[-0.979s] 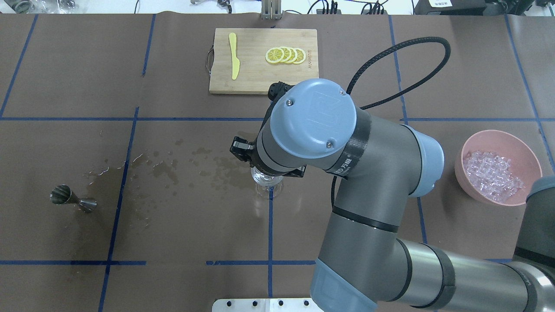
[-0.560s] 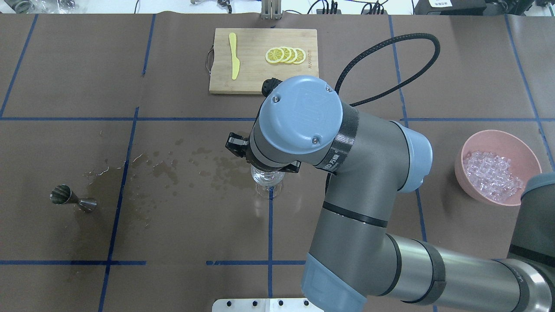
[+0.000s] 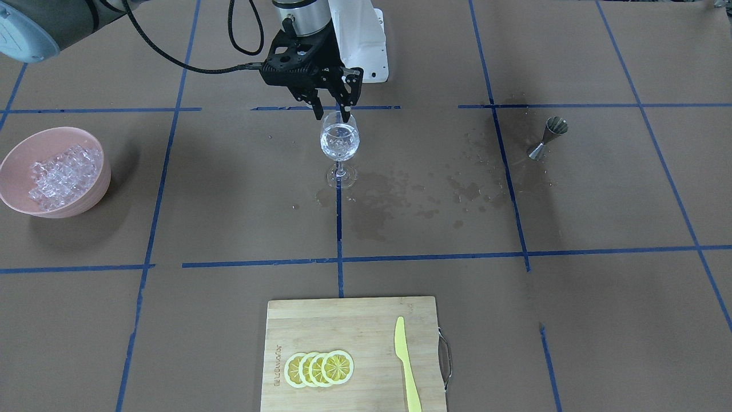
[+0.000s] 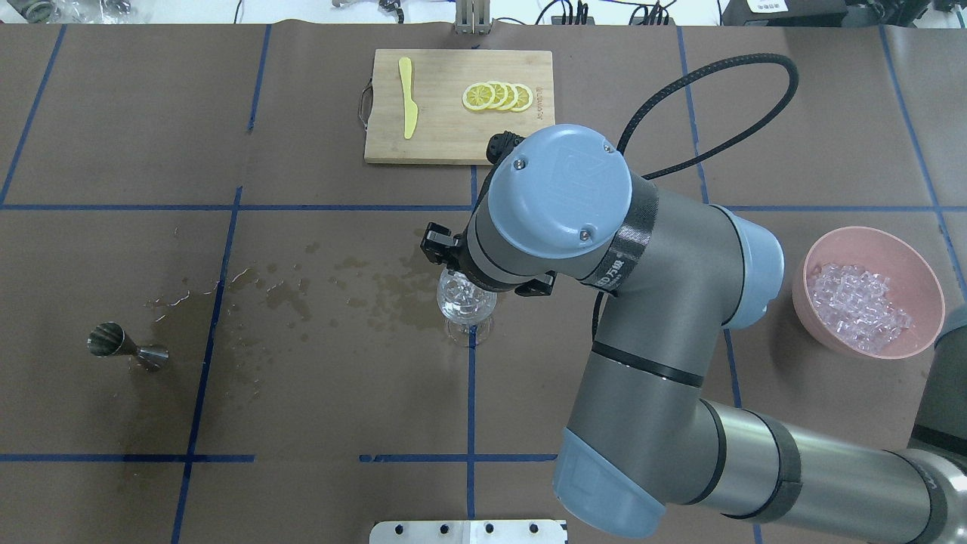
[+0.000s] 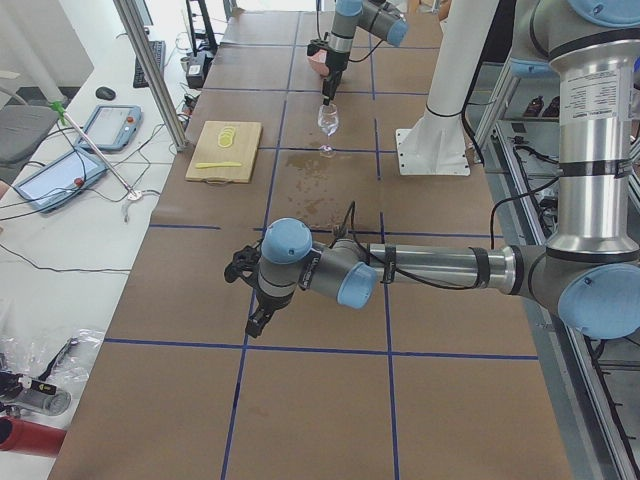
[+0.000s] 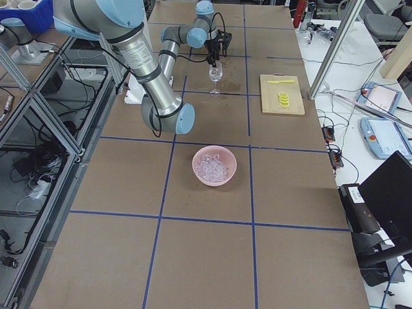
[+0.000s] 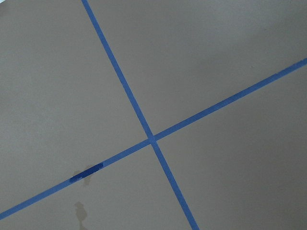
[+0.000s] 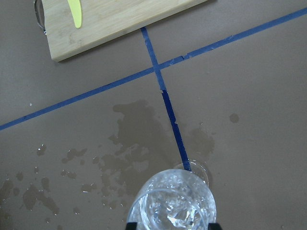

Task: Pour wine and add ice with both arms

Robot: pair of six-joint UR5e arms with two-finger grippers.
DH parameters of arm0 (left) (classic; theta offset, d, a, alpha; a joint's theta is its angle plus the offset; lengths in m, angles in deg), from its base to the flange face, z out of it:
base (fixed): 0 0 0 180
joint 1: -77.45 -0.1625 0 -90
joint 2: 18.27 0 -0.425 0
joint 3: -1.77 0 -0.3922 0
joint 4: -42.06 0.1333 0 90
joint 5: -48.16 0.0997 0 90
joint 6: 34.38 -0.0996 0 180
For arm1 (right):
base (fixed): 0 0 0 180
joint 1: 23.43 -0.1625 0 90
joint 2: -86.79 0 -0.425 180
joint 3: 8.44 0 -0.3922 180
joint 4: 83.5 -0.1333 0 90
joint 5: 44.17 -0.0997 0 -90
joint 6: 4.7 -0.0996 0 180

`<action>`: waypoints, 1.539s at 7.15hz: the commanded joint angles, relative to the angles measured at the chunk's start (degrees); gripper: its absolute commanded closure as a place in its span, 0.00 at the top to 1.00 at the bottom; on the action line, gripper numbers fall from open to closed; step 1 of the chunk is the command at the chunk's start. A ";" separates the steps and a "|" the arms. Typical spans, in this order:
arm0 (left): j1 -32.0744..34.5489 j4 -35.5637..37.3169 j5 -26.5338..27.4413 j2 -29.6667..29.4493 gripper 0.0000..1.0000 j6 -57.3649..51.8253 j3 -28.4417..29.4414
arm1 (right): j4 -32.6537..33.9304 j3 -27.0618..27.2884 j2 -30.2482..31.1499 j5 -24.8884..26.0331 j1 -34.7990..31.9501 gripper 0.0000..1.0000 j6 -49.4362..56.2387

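A clear wine glass (image 3: 339, 140) stands at the table's middle and holds clear ice cubes; I cannot tell the wine apart from them. My right gripper (image 3: 330, 111) hangs open just above the rim, one finger on each side, touching nothing. In the overhead view the right arm (image 4: 559, 189) covers part of the glass (image 4: 466, 302). The right wrist view looks down into the glass (image 8: 170, 206). More ice (image 4: 861, 306) is heaped in a pink bowl (image 4: 929, 272). My left gripper (image 5: 246, 295) hovers low over bare table, and I cannot tell whether it is open.
A steel jigger (image 4: 125, 346) stands upright at the left, with wet stains (image 4: 287, 295) between it and the glass. At the far edge sits a bamboo board (image 4: 453, 140) with lemon slices (image 4: 497, 96) and a yellow knife (image 4: 408, 98).
The right arm swung a little left, then back right and toward the far side, so more of the glass shows now. The glass, bowl and jigger stayed put.
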 commanded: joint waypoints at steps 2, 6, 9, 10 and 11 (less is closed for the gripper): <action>-0.08 0.08 0.09 -0.05 1.00 1.62 -0.54 | 0.00 4.62 5.69 -5.55 -5.17 0.70 1.99; -0.17 0.17 0.09 -1.20 1.00 3.13 -0.72 | -0.52 7.38 24.14 -20.59 -26.86 1.00 37.22; 0.01 0.61 0.09 -1.20 1.00 3.04 -1.69 | -0.53 -0.07 32.96 -29.30 -43.91 1.00 67.48; 0.10 0.96 -0.09 -1.29 1.00 3.04 -1.77 | -0.44 -5.15 33.59 -30.72 -49.98 1.00 78.63; 0.10 2.44 -2.52 -1.11 1.00 3.13 -1.60 | -0.18 -10.68 34.12 -31.17 -56.13 1.00 89.70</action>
